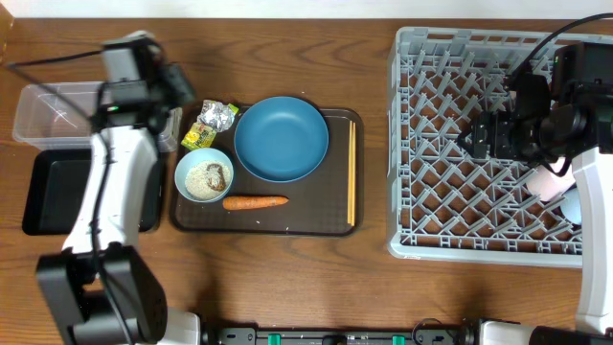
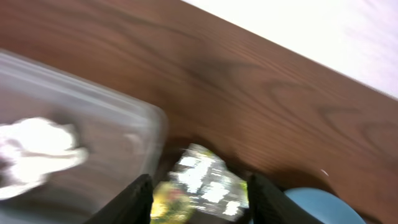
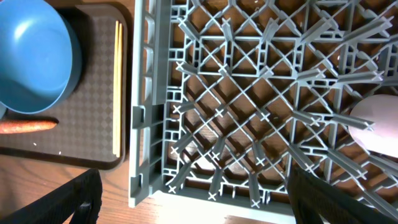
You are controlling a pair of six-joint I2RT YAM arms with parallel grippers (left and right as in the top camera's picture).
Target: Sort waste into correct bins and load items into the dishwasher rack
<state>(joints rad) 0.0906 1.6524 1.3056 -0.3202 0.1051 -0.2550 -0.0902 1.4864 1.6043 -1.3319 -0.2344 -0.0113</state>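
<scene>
While tissue [image 2: 37, 152] sat binned and one cup [image 1: 548, 182] racked, your left jaws and right jaws gaped empty; wrappers [image 1: 211, 125], plate [image 1: 281, 137], carrot [image 1: 255, 201] awaited.

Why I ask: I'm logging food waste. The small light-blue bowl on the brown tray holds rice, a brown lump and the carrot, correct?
Not quite. The small bowl does hold the rice and the brown lump, but the carrot is not in it. The carrot lies flat on the brown tray, just beside the bowl. The overhead view shows this.
</scene>
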